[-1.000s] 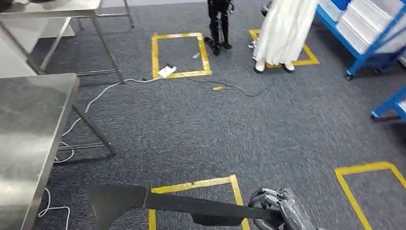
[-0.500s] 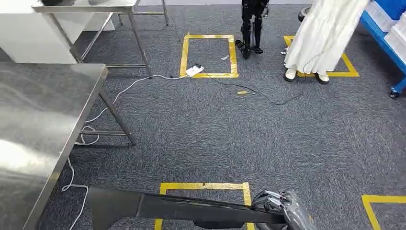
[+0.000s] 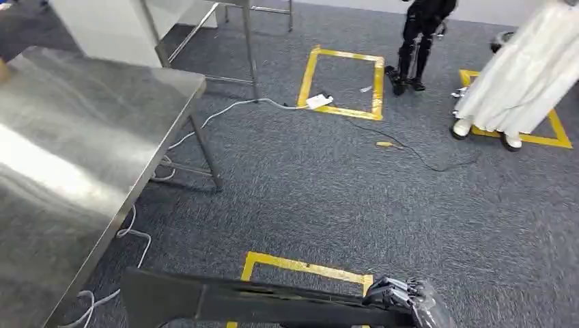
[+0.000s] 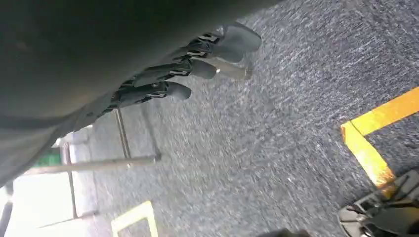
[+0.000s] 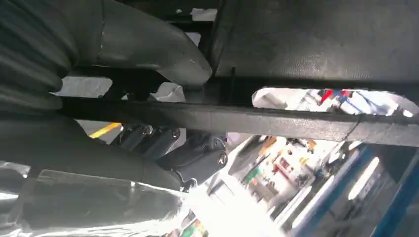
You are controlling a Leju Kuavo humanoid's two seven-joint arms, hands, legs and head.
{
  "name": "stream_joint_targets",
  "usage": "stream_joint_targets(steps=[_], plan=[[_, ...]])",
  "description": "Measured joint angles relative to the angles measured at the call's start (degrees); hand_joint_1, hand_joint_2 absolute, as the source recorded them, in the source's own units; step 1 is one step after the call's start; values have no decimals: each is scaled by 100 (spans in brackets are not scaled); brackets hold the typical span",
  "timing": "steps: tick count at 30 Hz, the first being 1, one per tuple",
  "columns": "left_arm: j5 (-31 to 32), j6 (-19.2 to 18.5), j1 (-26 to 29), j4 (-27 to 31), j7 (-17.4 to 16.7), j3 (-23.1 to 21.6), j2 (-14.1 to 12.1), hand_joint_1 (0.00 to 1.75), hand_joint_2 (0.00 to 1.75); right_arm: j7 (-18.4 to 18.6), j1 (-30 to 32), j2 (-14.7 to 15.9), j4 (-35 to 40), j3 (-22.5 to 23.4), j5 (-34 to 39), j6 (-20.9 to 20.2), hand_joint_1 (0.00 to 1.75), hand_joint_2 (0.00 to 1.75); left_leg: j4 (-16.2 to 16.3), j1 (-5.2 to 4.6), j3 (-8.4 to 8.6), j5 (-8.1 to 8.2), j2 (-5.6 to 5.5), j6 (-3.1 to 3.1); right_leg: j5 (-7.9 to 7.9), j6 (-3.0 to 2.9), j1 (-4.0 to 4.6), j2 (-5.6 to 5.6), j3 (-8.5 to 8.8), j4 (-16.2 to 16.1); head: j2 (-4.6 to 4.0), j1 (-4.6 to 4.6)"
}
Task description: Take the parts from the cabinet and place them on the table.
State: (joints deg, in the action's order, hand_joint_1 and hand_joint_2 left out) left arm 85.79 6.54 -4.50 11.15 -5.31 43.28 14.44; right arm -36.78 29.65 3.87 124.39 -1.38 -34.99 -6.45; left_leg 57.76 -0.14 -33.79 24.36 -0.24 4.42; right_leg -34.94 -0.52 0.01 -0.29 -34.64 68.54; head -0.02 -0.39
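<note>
View swung left: steel table (image 3: 82, 137) now fills more of the left side. Right hand (image 3: 403, 301): fingers clenched around one end of the long black part (image 3: 225, 301), which extends leftward above the carpet (image 3: 328, 198). Left hand (image 4: 192, 64): fingers extended, grasp cannot be told.

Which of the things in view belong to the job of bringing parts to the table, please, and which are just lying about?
Job in hand:
- long black part, held at one end by the right hand
- steel table, where it should go

Just lying about:
- white cable on the carpet
- yellow tape squares
- person in white standing nearby
</note>
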Motion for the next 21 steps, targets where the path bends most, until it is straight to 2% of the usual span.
stream_joint_targets(steps=[1,2,3,5,6,7,8,10,11,12,13,14,16,17,18,19,20,21], plan=[[2,0,4,0,-11,0,18,0,0,11,12,0,0,33,-4,0,175,175,2,1,-11,-9,-92,-14,-145,20,-34,11,-226,436,0,0],[2,-2,20,-2,-22,0,33,0,0,26,20,0,0,59,-4,4,175,175,3,10,-13,-17,-179,-29,-161,76,-70,11,-334,637,0,-4],[4,-2,34,-2,-31,0,46,0,0,33,31,0,0,79,-9,9,175,175,5,22,-9,-23,-260,-40,-66,154,-106,12,-298,530,0,-4],[4,0,37,-4,-40,0,68,0,0,50,68,-2,4,127,-31,15,175,175,23,70,1,-30,-453,-105,383,368,-215,60,128,-410,0,-4],[4,0,36,-4,-40,0,79,0,0,50,82,-2,4,149,-37,17,175,175,45,88,-6,-22,-535,-155,593,467,-303,234,386,-963,0,2],[7,0,36,-2,-42,0,79,0,0,50,79,-4,2,159,-39,20,175,175,80,68,-28,-12,-585,-217,596,455,-295,412,412,-1097,0,24],[7,-2,37,-2,-46,0,83,0,0,61,112,-24,35,164,-48,33,175,175,105,45,-60,1,-652,-253,638,345,-276,329,413,-1142,0,33],[4,-18,65,-4,-57,2,94,0,0,61,138,-33,70,179,-77,35,175,175,78,83,-88,-33,-703,-295,656,252,-221,246,457,-1123,0,4],[2,-33,81,-7,-68,2,97,0,0,61,135,-39,79,179,-81,35,175,175,95,117,-96,-36,-739,-317,668,219,-235,191,460,-1122,0,9],[2,-37,88,-9,-72,4,101,0,0,61,134,-46,90,181,-81,35,175,175,142,138,-106,-2,-634,-336,686,176,-255,145,465,-1135,0,4],[2,-39,88,-11,-75,4,121,0,0,63,147,-61,113,184,-85,35,175,175,382,103,-195,176,-210,-344,679,126,-220,93,476,-1135,0,-17],[2,-39,77,-11,-75,4,125,0,0,63,168,-79,136,190,-85,35,175,175,778,107,-377,422,-64,-350,676,85,-183,23,473,-1135,0,-31],[-2,-39,65,-11,-75,4,151,0,0,63,179,-85,144,199,-87,35,175,175,1698,113,-799,852,-12,-344,662,63,-128,-127,462,-1133,0,-31],[-11,-37,68,-11,-70,4,153,0,0,63,175,-87,144,212,-76,35,175,175,1994,113,-937,930,-11,-335,656,53,-104,-205,459,-1132,0,-28],[-18,-39,74,-11,-66,6,153,0,0,63,170,-87,142,240,-44,26,175,175,1994,111,-933,872,-10,-315,648,44,-84,-278,463,-1132,0,-31],[-22,-46,76,-11,-57,11,151,0,0,63,161,-94,142,297,7,0,175,175,1748,104,-803,708,-3,-281,637,29,-62,-340,473,-1132,0,-31],[-24,-55,75,-11,-50,15,149,0,0,61,143,-101,138,372,66,-55,175,175,1237,76,-520,452,38,-222,625,16,-47,-415,494,-1133,0,-31],[-28,-63,70,-9,-39,20,149,0,0,40,120,-122,138,462,126,-148,175,175,705,34,-220,228,154,-151,612,0,-31,-477,520,-1135,0,-31]])
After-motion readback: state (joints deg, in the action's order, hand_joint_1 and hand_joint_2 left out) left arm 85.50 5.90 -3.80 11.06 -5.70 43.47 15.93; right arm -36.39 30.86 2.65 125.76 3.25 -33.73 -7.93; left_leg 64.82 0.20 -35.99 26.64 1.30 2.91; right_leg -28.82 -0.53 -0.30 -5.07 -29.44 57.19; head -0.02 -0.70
